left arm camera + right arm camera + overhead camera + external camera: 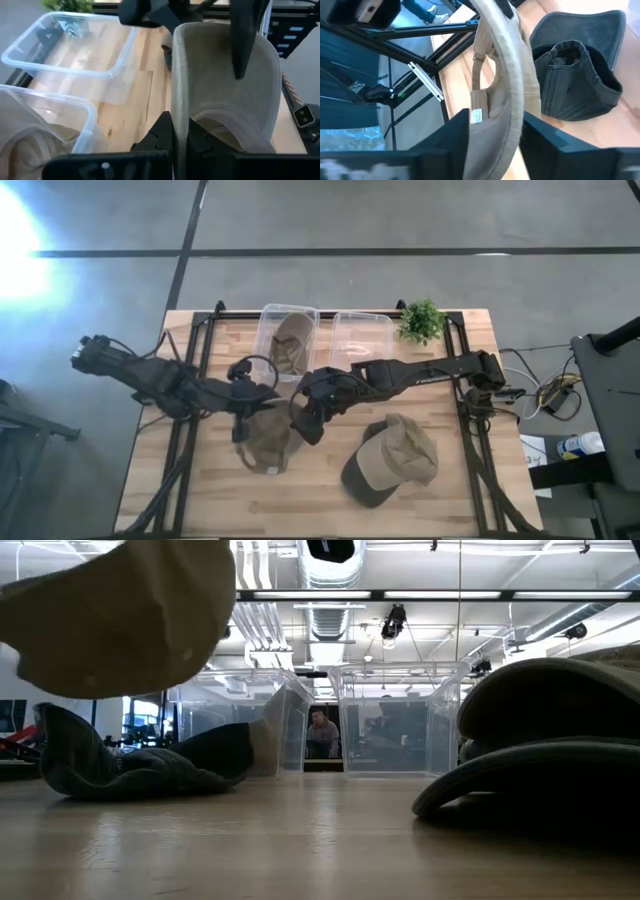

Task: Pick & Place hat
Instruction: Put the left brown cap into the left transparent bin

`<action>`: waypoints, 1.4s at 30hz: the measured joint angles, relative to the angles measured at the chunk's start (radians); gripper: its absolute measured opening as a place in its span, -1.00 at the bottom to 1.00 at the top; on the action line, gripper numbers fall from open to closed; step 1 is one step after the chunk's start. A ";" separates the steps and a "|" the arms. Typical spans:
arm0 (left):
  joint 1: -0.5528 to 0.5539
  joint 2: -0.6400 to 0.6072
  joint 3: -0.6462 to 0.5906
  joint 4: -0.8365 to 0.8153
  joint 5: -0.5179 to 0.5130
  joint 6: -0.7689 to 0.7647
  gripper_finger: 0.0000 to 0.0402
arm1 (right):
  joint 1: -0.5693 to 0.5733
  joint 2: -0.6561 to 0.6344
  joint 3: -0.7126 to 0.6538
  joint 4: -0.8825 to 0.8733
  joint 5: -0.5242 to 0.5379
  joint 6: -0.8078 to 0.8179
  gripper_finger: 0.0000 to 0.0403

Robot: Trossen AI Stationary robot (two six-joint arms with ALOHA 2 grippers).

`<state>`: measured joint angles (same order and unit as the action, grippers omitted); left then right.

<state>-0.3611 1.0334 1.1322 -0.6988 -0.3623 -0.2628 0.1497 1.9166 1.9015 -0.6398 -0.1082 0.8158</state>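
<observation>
**Both grippers on one cap, bins just beyond**

Nearest me, a dark-brimmed cap (390, 460) lies untouched on the table (200, 490). Above the boards at mid-table hangs the tan cap (265, 438), lifted clear — the left gripper (243, 423) clamps its rim from one side, the right gripper (303, 420) is closing on the brim's edge from the other, fingers still partly open. Farther back stand the left bin (288, 340), seemingly with a hat already inside, and the empty bin (362, 338) — ahead and to the right of the held cap, nearer the right arm.
</observation>
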 joint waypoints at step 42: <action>-0.357 -0.134 0.089 -0.413 -0.684 -0.531 0.18 | -0.264 0.044 0.004 -0.075 0.440 0.288 -0.93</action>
<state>-0.7177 0.8998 1.2217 -1.1113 -1.0464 -0.7933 -0.1140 1.9603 1.9052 -0.7143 0.3316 1.1038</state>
